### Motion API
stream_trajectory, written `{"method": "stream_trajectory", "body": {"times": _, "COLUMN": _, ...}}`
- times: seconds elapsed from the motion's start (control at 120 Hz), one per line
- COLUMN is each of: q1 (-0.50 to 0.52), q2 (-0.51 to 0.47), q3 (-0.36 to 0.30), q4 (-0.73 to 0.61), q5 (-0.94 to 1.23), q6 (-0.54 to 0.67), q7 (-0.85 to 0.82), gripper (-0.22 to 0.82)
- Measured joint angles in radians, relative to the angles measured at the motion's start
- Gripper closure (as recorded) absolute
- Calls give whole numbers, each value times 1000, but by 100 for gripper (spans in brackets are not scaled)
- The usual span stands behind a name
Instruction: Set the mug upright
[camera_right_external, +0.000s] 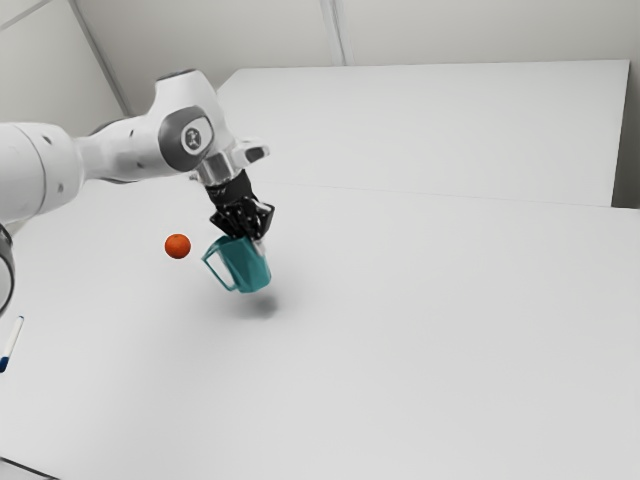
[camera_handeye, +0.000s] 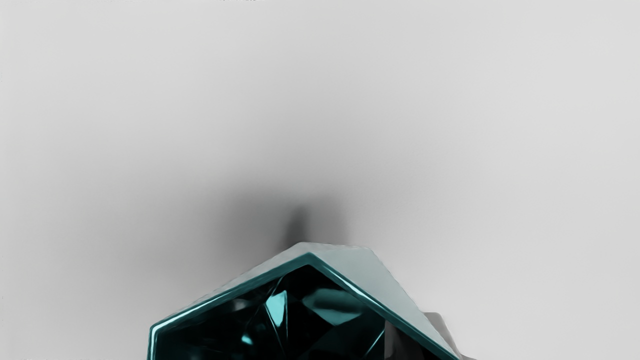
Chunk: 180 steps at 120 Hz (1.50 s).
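My gripper (camera_right_external: 256, 238) points down over the table in the exterior view, at the rim of a teal faceted mug (camera_right_external: 252, 268). The mug hangs tilted above the table, its shadow below it and its handle toward the exterior view's left. In the wrist view the mug (camera_handeye: 362, 265) shows its dark, shiny inside and angular rim. There the gripper (camera_handeye: 421, 336) has one finger inside the mug and the other against the outside, shut on the wall between them. The lower part of the mug's inside is cut off.
An orange ball (camera_right_external: 177, 246) lies on the white table (camera_right_external: 420, 350), toward the exterior view's left of the mug. A pen with a blue end (camera_right_external: 12, 344) is at that view's left edge. A large white panel (camera_right_external: 430, 130) stands behind.
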Motion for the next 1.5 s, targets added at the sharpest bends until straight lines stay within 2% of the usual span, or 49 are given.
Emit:
{"method": "stream_trajectory", "body": {"times": 0.233, "q1": -24, "q2": -125, "q3": -52, "q4": -193, "q5": 183, "q6": 187, "q7": -131, "gripper": 79}}
{"method": "stream_trajectory", "body": {"times": 0.408, "q1": -32, "q2": -149, "q3": -60, "q4": -258, "q5": 209, "q6": 285, "q7": -223, "gripper": 78}}
{"method": "stream_trajectory", "body": {"times": 0.7, "q1": -21, "q2": -109, "q3": -60, "q4": -291, "q5": 216, "q6": 366, "q7": -336, "gripper": 78}}
{"method": "stream_trajectory", "body": {"times": 1.167, "q1": -23, "q2": -40, "q3": -60, "q4": -285, "q5": 217, "q6": 414, "q7": -437, "gripper": 78}}
{"method": "stream_trajectory", "body": {"times": 1.358, "q1": -22, "q2": -62, "q3": -60, "q4": -282, "q5": 212, "q6": 408, "q7": -451, "gripper": 37}}
{"method": "stream_trajectory", "body": {"times": 1.5, "q1": -22, "q2": -94, "q3": -60, "q4": -280, "q5": 211, "q6": 394, "q7": -458, "gripper": 19}}
